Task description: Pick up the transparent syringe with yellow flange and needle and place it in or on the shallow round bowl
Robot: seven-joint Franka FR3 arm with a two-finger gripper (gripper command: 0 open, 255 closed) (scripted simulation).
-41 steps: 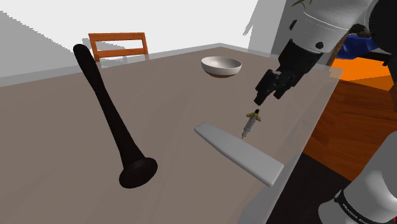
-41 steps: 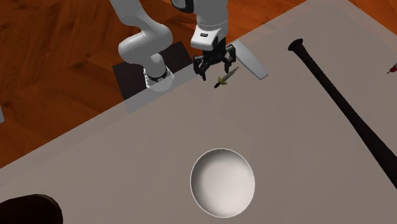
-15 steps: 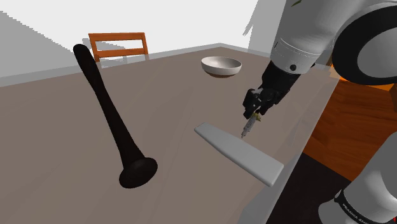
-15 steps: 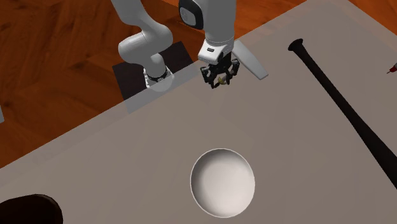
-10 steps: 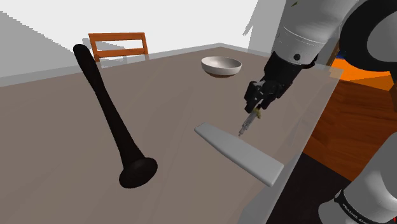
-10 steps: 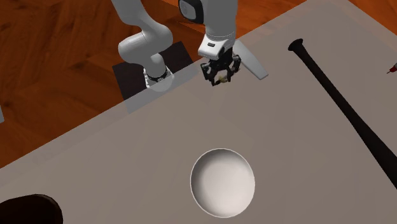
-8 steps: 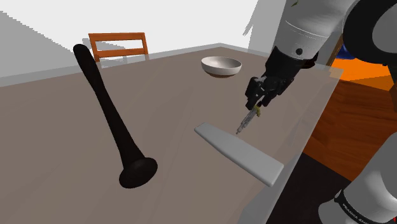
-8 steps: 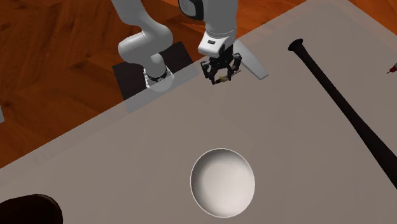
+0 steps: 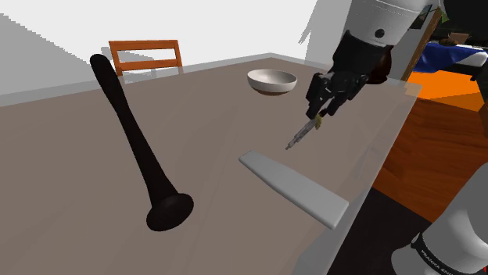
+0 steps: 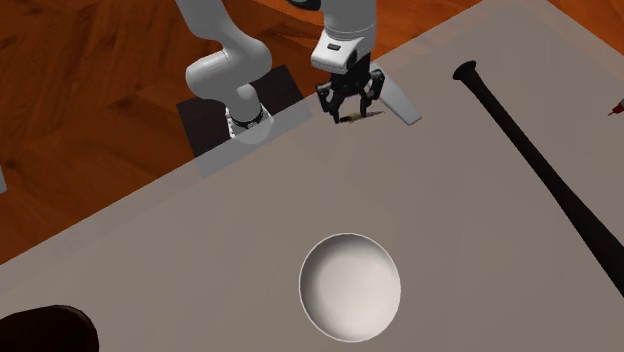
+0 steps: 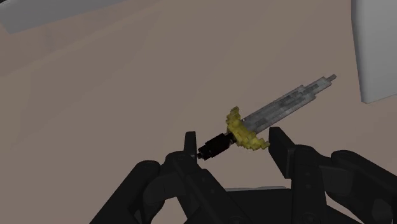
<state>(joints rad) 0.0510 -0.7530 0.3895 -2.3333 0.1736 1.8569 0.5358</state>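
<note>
White arm [image 10: 215, 70] with dark joints and all-black jaws

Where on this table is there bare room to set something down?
The widest bare stretch of table lies between the black bat and the grey slab, reaching to the bowl. It is crowded by the slab, where the gripper holds the syringe.

Most of syringe [image 10: 350, 119] sticking out from pincer [image 10: 351, 110]
</note>
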